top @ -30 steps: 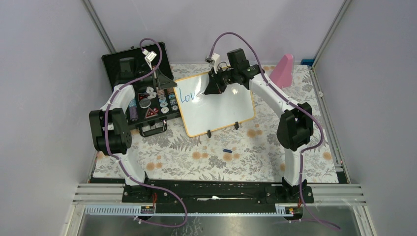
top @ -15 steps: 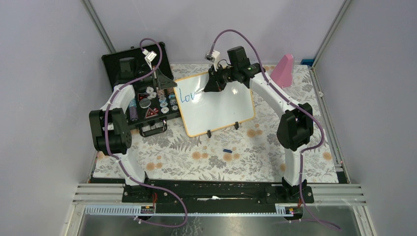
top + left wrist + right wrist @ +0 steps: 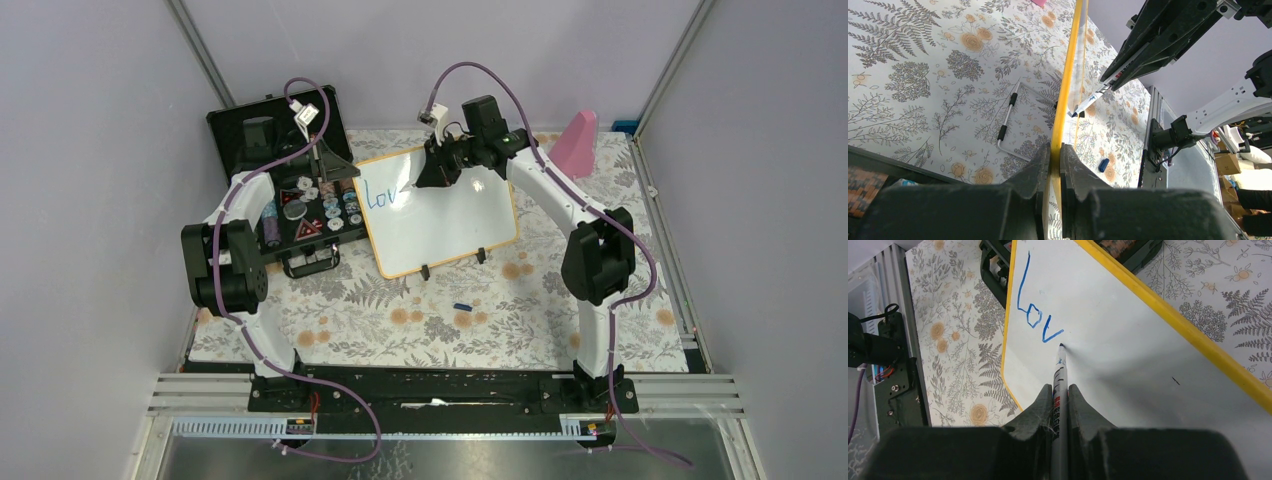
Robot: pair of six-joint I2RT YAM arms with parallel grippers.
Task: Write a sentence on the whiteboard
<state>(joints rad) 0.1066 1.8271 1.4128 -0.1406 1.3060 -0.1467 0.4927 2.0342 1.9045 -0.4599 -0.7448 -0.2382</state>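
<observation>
- We find the left gripper [image 3: 1055, 149] pinching the whiteboard [image 3: 440, 215] by its yellow rim, on the edge beside the case [image 3: 290, 190]
- Right gripper [image 3: 1060, 390] pinches the marker [image 3: 1060, 365]; tip touches the board just right of the sentence [image 3: 1035, 315], which reads "Lov"; white face runs on toward the right rim

Overhead, the right gripper [image 3: 419, 181] is covering the whiteboard [image 3: 440, 230] just past the blue letters [image 3: 381, 196]. The left wrist view is catching the whiteboard edge-on, its face hidden. The marker [image 3: 1060, 375] is disappearing between clamped fingers.
</observation>
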